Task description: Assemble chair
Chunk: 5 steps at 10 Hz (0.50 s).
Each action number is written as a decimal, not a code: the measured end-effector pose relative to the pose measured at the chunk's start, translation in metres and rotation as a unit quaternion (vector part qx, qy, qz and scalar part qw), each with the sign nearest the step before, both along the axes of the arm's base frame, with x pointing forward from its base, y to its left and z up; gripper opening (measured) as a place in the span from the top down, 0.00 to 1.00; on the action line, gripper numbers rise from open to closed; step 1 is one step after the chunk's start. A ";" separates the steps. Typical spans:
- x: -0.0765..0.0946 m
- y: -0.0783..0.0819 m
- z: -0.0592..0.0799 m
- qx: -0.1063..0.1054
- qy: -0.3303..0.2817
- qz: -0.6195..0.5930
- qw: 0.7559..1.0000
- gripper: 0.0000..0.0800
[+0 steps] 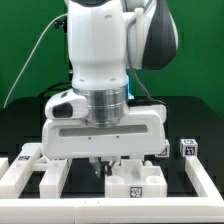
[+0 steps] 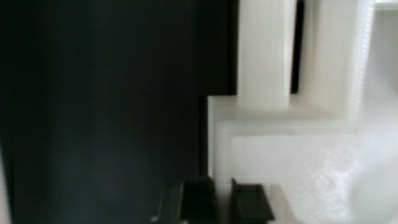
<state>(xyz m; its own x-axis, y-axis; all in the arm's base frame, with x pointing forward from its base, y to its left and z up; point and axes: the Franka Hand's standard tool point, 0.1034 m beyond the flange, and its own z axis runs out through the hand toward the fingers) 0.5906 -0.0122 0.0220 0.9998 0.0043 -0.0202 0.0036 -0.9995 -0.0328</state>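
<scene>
White chair parts lie on the black table. A blocky tagged part (image 1: 136, 183) sits right under my gripper (image 1: 108, 166), and more white pieces (image 1: 24, 166) lie toward the exterior view's left. A small tagged cube (image 1: 187, 147) stands toward the exterior view's right. In the wrist view a flat white panel (image 2: 302, 150) with two parallel posts (image 2: 267, 50) fills one side. My gripper (image 2: 219, 202) hangs over the panel's edge, one dark finger (image 2: 189, 204) over the table and the other over the panel. The jaws stand close together with only a thin slit, and the panel's thin edge is between them.
A thin white border frame (image 1: 205, 178) runs along the front and sides of the work area. A green backdrop stands behind the table, and a black cable hangs at the back toward the exterior view's left. Bare black table (image 2: 107, 110) lies beside the panel.
</scene>
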 end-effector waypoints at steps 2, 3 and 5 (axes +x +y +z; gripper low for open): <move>0.019 0.016 0.000 0.001 -0.011 0.007 1.000 0.96; 0.025 0.029 0.000 0.002 -0.015 0.010 1.000 0.96; 0.031 0.050 -0.001 0.002 -0.018 0.011 1.000 0.96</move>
<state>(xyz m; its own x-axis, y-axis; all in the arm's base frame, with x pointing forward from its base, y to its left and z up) 0.6215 0.0375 0.0214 0.9995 0.0264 0.0163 0.0270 -0.9990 -0.0364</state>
